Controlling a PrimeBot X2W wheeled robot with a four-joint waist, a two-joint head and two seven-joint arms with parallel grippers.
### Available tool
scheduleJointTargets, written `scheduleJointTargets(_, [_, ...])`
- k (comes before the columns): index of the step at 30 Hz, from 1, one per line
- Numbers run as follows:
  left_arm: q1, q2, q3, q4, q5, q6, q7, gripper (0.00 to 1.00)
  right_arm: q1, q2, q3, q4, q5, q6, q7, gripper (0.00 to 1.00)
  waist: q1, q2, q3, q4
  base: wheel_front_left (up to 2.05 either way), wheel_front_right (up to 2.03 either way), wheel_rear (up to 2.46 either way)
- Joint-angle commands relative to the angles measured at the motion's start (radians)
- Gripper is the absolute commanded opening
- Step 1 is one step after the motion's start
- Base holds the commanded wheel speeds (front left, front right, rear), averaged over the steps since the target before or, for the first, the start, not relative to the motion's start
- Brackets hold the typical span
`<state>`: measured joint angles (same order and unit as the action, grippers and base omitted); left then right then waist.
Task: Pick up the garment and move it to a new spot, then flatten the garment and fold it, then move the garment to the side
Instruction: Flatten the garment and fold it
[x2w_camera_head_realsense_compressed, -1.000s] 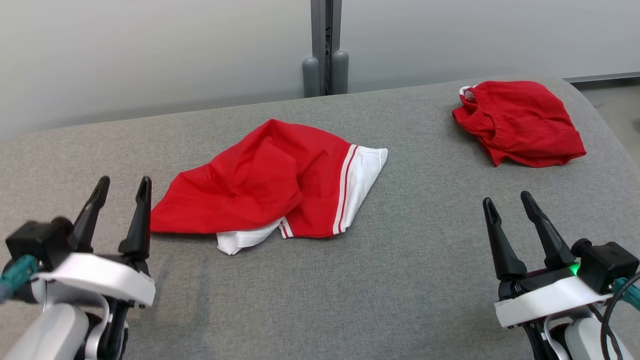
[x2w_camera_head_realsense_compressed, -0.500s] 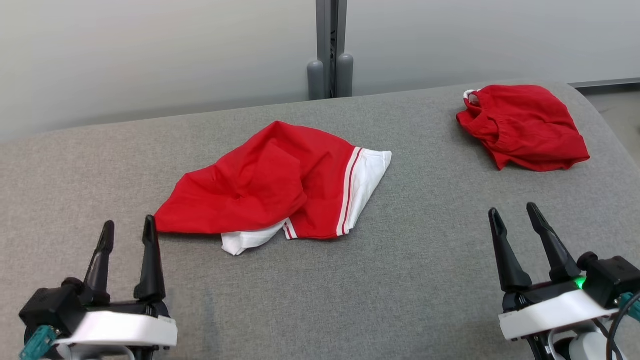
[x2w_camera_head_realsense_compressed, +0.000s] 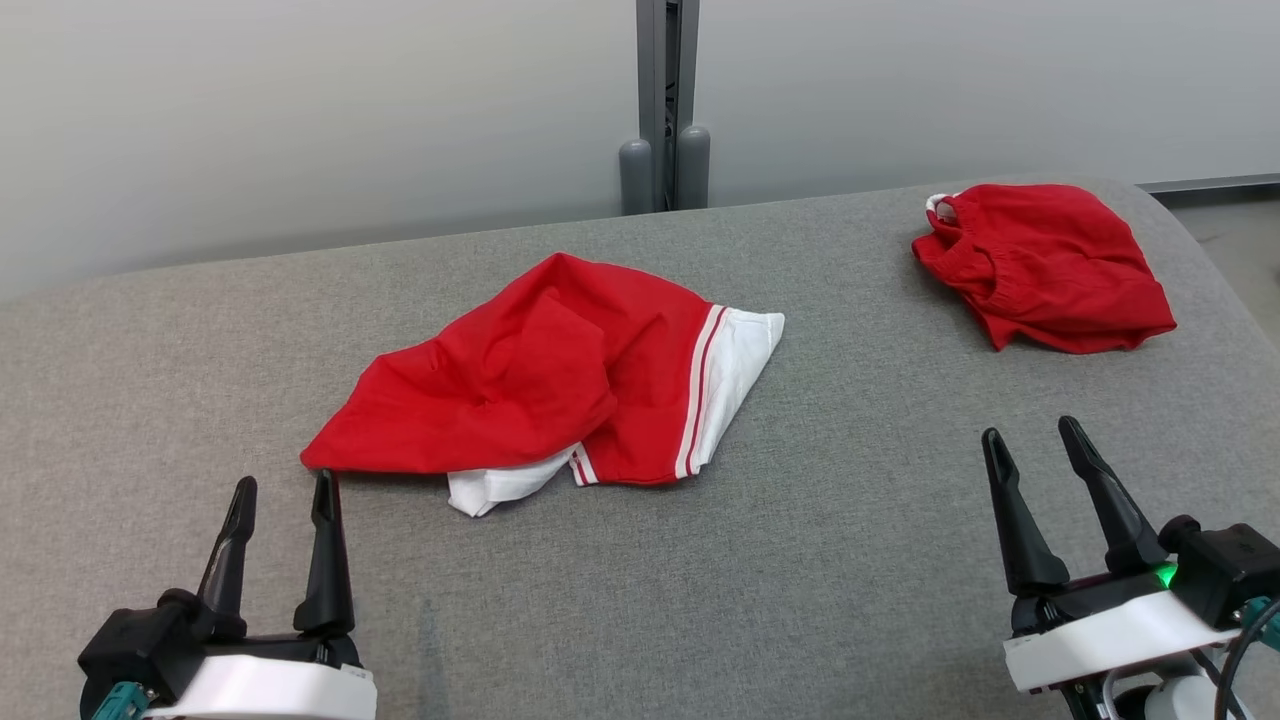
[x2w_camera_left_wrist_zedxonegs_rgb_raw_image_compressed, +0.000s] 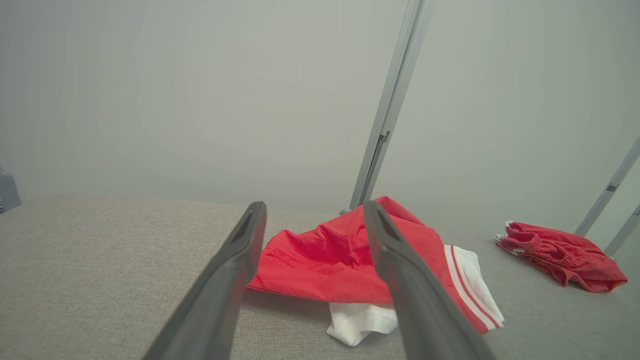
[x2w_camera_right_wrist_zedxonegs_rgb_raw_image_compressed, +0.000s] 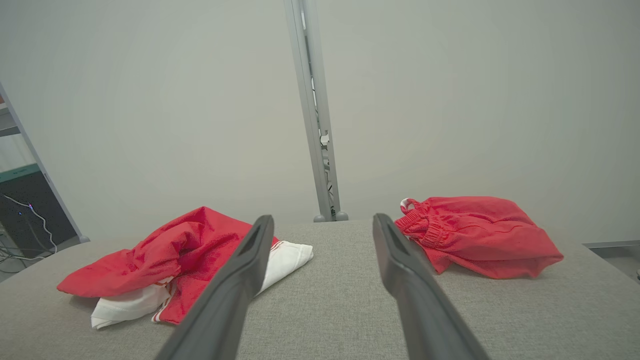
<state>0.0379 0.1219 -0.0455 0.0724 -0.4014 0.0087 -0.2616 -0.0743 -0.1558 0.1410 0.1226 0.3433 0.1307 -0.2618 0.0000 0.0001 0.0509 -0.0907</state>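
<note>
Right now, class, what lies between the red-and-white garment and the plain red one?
Nothing. The grey surface between the red-and-white garment and the red garment is bare, as the head view shows.

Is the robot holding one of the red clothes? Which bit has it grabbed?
Nothing is held. The left gripper and right gripper are both open and empty; the red and white garment and the plain red garment lie loose on the table.
</note>
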Motion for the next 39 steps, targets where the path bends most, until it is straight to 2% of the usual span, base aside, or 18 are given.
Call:
scheduleJointTargets(1, [-0.005,-0.001,0.009,0.002,0.011,-0.009,-0.004,1.00,0.001,-0.002,0.001,0.003,-0.003,0.000,-0.004,1.00,0.0000,-0.0001,0.000,0.000,0.00,0.00,0.00])
scheduleJointTargets(16, [-0.031,-0.049,0.070,0.045,0.071,-0.068,-0.004,1.00,-0.016,0.005,0.013,0.020,0.008,0.000,-0.004,1.00,0.0000,-0.0001,0.000,0.004,0.00,0.00,0.00])
scheduleJointTargets(39, [-0.041,-0.066,0.092,0.066,0.093,-0.094,-0.004,1.00,-0.020,-0.002,0.034,0.041,0.017,0.000,-0.004,1.00,0.0000,-0.0001,-0.008,0.020,0.00,0.00,0.00])
